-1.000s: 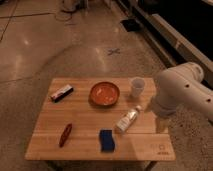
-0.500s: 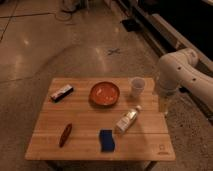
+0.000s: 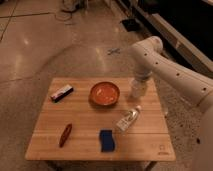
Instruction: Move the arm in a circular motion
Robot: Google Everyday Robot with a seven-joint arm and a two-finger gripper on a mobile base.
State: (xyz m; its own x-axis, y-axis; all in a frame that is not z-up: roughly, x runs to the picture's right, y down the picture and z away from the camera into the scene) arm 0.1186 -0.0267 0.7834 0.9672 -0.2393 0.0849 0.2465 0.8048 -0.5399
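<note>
The arm (image 3: 170,75) enters from the right. Its long axis rises leftward to a rounded elbow, then a short segment drops straight down. The gripper (image 3: 139,85) hangs at that lower end, pointing down over the far right part of the tabletop (image 3: 90,117), just inside its far edge. Whether it is apart or together cannot be told. A pale shape right under it may be a cup, but the two are hard to separate.

Just left of the gripper sits an orange bowl (image 3: 105,93). Farther left, near the left edge, lies a dark and white packet (image 3: 62,93) whose print is too small to read. Nearer the camera than the gripper, a clear bottle (image 3: 128,119) lies on its side. A blue sponge (image 3: 107,140) and a reddish-brown stick (image 3: 65,135) rest near the front edge.

A small mark at the front right corner (image 3: 161,148) cannot be read. Beyond the far edge, open floor (image 3: 60,45) stretches behind and left of the gripper, with a tape cross (image 3: 114,51) on it.
</note>
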